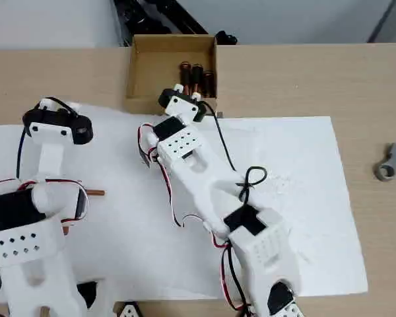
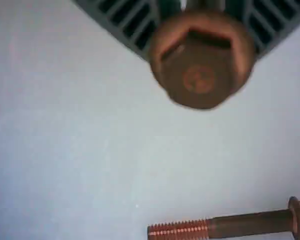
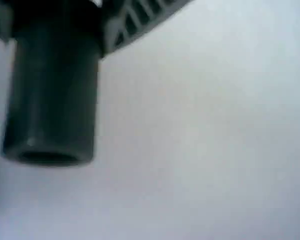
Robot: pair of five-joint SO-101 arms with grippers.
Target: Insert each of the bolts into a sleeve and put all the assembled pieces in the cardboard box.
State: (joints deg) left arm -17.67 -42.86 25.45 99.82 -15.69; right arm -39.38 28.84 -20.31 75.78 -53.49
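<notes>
Bolt: pinched by the left jaws, head outward, likely for mating.
Sleeve: gripped in the right jaws, bore exposed, apparently to receive it.
Spare bolt: loose on the paper.
Cardboard box: far worktop side, holding finished pieces.

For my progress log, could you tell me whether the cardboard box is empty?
Not empty: the cardboard box holds about three bolt-and-sleeve pieces near its right wall.

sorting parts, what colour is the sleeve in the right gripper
Dark grey, nearly black; the sleeve shows best in the right wrist view.
</notes>
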